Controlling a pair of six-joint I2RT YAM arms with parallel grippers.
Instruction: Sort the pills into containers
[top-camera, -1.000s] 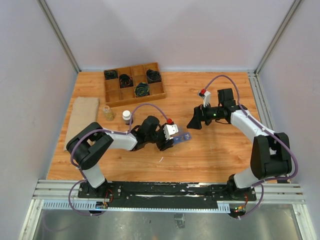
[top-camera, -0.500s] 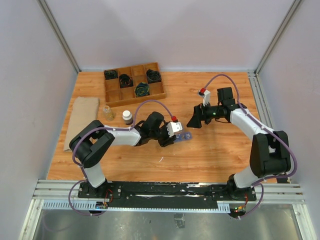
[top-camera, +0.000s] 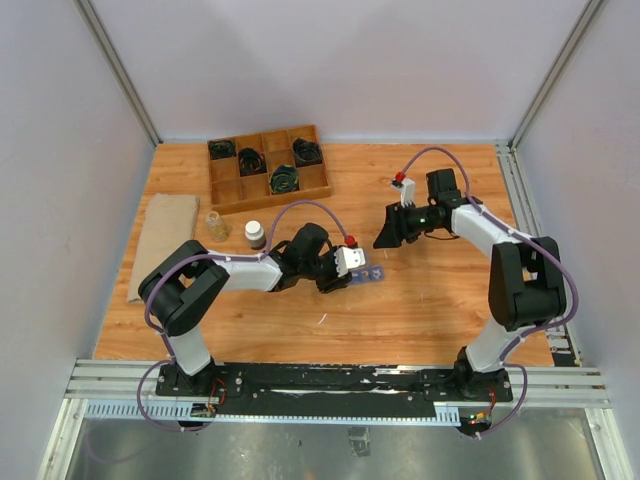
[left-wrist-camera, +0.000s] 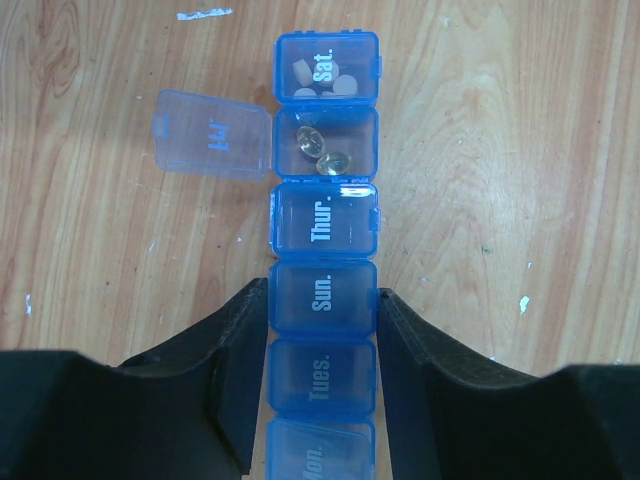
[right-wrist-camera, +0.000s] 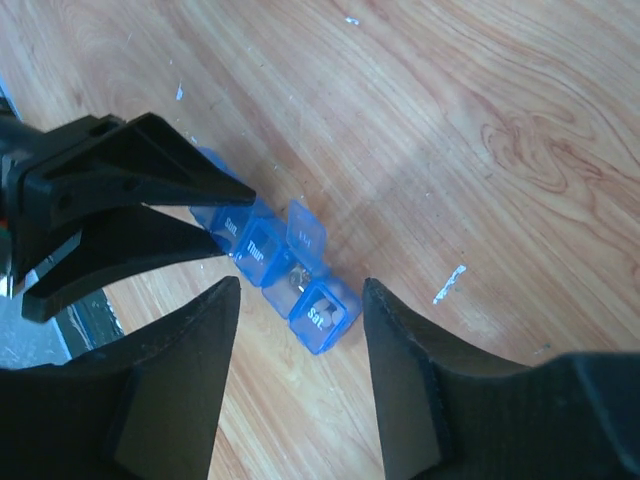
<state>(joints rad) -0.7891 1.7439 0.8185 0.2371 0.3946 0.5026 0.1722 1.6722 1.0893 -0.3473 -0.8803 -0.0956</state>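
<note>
A brown wooden tray (top-camera: 230, 189) split into little square boxes sits at the far side of the light wooden table (top-camera: 440, 290), and some of its boxes have black coils (top-camera: 285, 180) curled up inside. A flat tan cloth (top-camera: 165, 240) lies by the left edge of the table. A small dark brown bottle with a white cap (top-camera: 254, 234) stands upright between the cloth and the middle, a bit nearer than the tray.

Translucent blue plastic organizer (left-wrist-camera: 322, 225), glossy amber pills (left-wrist-camera: 322, 152), matt wooden table (left-wrist-camera: 500, 150).
</note>
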